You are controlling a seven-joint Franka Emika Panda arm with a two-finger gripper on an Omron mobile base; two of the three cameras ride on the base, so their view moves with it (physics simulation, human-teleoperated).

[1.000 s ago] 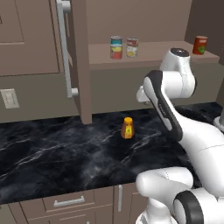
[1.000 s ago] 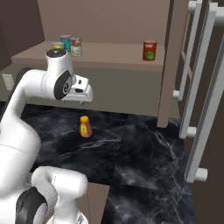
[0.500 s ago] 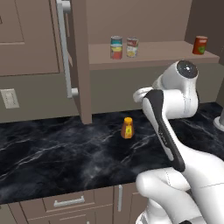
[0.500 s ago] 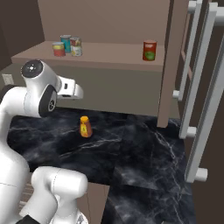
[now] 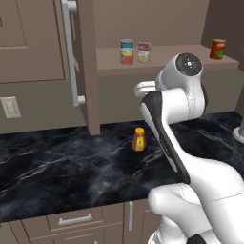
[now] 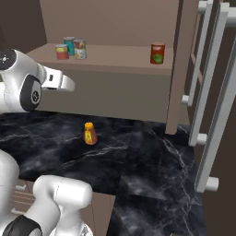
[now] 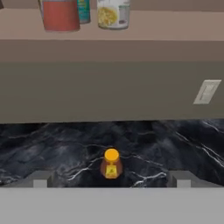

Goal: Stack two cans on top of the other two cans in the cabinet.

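Note:
On the shelf [image 5: 167, 61] of the open brown cabinet stands a red-and-yellow can [image 5: 126, 56] [image 6: 61, 51] [image 7: 60, 15]. A teal can [image 6: 69, 44] [image 7: 84, 9] sits just behind it and a white-and-red can [image 5: 144, 51] [image 6: 79, 49] [image 7: 113, 13] beside it. Far along the shelf, a red can with a green mark [image 5: 218, 48] [image 6: 157, 53] stands alone. My gripper [image 7: 111, 180] is open and empty, its fingers wide apart. It hovers below shelf height, in front of the three cans.
A small orange bottle [image 5: 138, 139] [image 6: 90, 133] [image 7: 111, 164] stands on the black marble counter [image 5: 57, 167] below the hand. The cabinet door [image 5: 88, 66] with its silver bar handle [image 5: 70, 52] hangs open. A wall outlet [image 5: 10, 106] and drawers [image 5: 76, 220] are nearby.
The arm has swung, and the hand has shifted a little left and up toward the three cans. The cans and the bottle have not moved.

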